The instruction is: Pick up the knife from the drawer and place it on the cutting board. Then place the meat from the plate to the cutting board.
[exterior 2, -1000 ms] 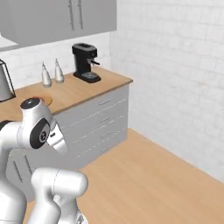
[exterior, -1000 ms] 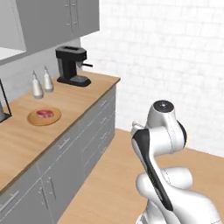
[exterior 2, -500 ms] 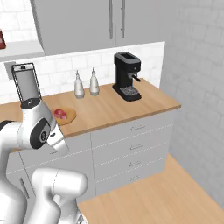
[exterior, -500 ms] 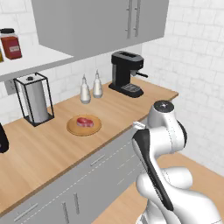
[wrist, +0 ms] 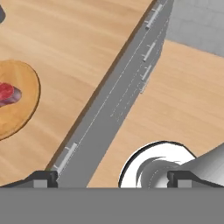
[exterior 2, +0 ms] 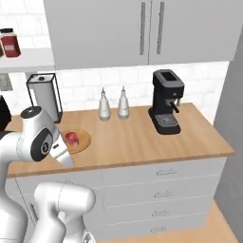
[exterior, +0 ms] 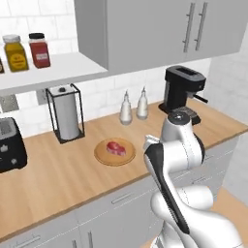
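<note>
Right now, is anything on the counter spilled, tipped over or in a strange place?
Nothing stands out. The meat lies on the plate, the two bottles and the paper towel holder stand upright, the coffee machine sits square on the counter, and the drawers look closed.

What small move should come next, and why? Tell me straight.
Probably keep driving along the counter to look for the drawer holding the knife. The gripper is open and holds nothing, and the drawers in sight are all shut. The meat lies on its plate, which comes second anyway.
</note>
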